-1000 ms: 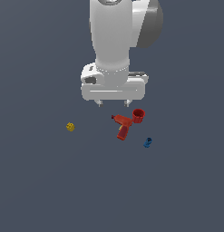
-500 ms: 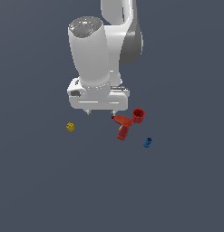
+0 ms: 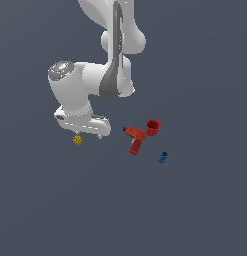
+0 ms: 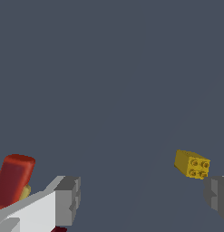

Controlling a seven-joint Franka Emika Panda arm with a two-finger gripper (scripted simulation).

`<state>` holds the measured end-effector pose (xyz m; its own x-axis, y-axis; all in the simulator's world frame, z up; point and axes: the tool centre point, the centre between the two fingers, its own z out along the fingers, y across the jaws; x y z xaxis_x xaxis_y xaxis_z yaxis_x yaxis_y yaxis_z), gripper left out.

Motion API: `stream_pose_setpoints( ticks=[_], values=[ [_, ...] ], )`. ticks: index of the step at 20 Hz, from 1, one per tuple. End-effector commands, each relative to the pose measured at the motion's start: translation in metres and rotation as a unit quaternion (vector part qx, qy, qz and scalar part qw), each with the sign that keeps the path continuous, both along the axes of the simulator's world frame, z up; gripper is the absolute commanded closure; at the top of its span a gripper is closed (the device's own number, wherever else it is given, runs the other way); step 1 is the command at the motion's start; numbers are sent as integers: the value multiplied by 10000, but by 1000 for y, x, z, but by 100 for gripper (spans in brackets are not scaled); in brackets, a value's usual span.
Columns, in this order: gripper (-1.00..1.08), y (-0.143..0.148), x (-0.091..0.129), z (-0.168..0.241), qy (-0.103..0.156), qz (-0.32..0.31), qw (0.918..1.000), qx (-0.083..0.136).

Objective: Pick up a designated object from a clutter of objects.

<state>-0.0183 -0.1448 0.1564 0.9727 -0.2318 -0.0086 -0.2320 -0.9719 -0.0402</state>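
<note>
The designated object (image 3: 77, 140) is a tiny yellow-mustard block with dark studs, lying apart from the others at the exterior view's left. My gripper (image 3: 87, 134) hovers just above it and slightly toward the exterior view's right, open and empty. In the wrist view the block (image 4: 192, 164) lies close to one grey finger (image 4: 216, 194), off the middle of the gap; the other finger (image 4: 68, 199) stands far from it. The rest of the clutter of objects is a red drill-shaped toy (image 3: 135, 140), a red cup (image 3: 153, 127) and a small blue piece (image 3: 163, 157).
The drill, cup and blue piece cluster at the exterior view's right of my gripper, on a plain dark grey floor. The drill's red body (image 4: 13, 179) shows in the wrist view beside one finger.
The arm has swung toward the exterior view's left, from above the red drill and cup to above the yellow block. The objects have not moved.
</note>
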Motion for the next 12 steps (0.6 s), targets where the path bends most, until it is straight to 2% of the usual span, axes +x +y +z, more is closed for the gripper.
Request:
stream_pose_setpoints(
  ticks=[1, 6, 12],
  values=[
    [-92, -27, -12, -23, -6, -197, 9998, -37],
    [-92, -65, -35, -56, 1, -497, 9987, -114],
    [-92, -92, -55, -78, 15, -708, 9973, -184]
  ],
)
